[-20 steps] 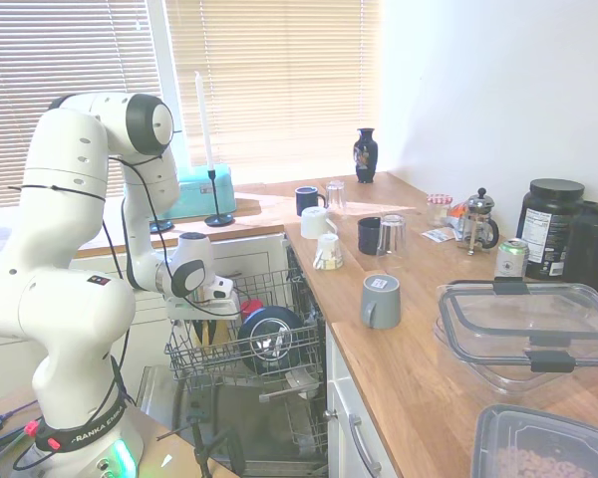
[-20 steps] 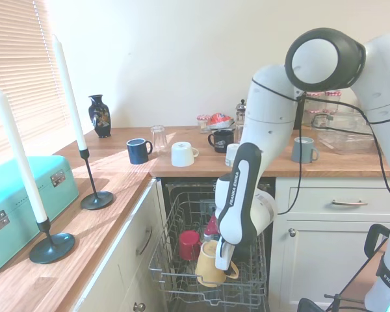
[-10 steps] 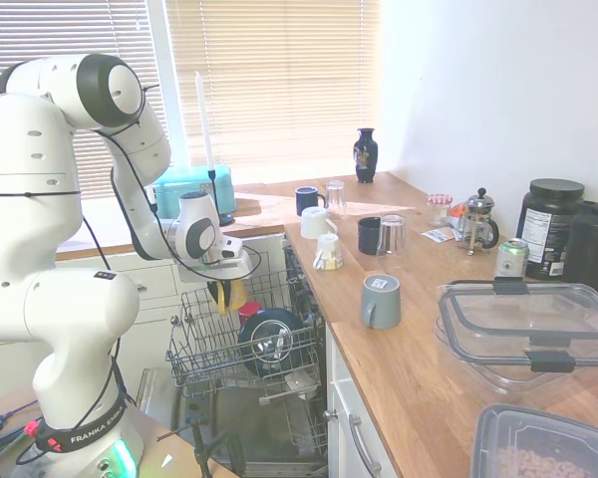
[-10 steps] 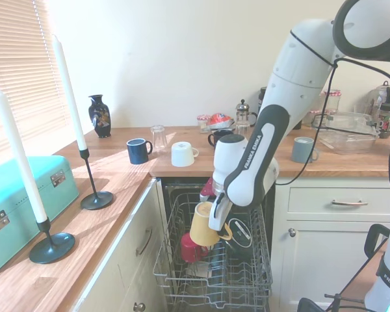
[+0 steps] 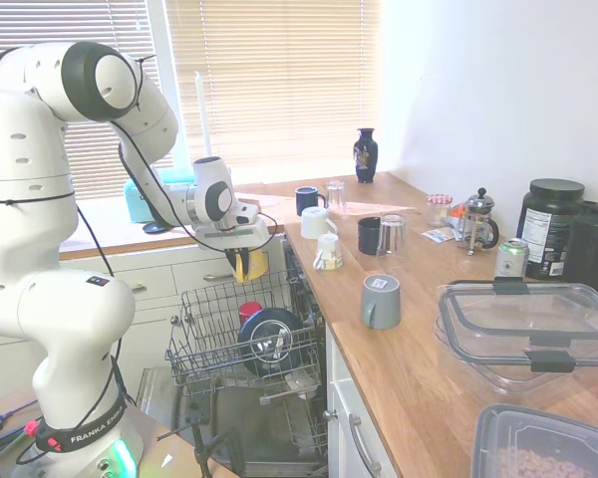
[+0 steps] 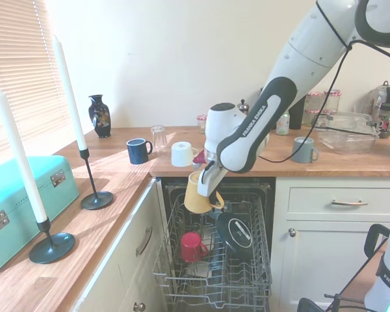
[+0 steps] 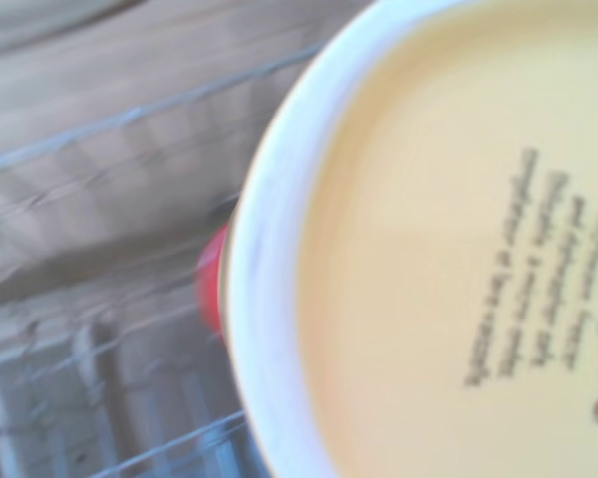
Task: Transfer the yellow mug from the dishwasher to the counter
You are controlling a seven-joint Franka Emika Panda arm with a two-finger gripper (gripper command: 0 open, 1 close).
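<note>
First exterior: yellow mug (image 5: pixel 246 266) out of dishwasher (image 5: pixel 241 344) rack, hanging in air above it, near counter (image 5: pixel 419 358) edge level. Lift done; carry-over and set-down left, my read. Gripper (image 5: pixel 241 257) clamped on mug.

Second exterior: gripper (image 6: pixel 205 187) pinching mug (image 6: pixel 196 194) by handle, mug tilted, clear of rack. Red mug (image 6: pixel 193 246) sits below in rack.

Wrist: mug (image 7: pixel 458 239) pale underside fills frame, rack wires (image 7: pixel 110 329) behind, blurred.
</note>
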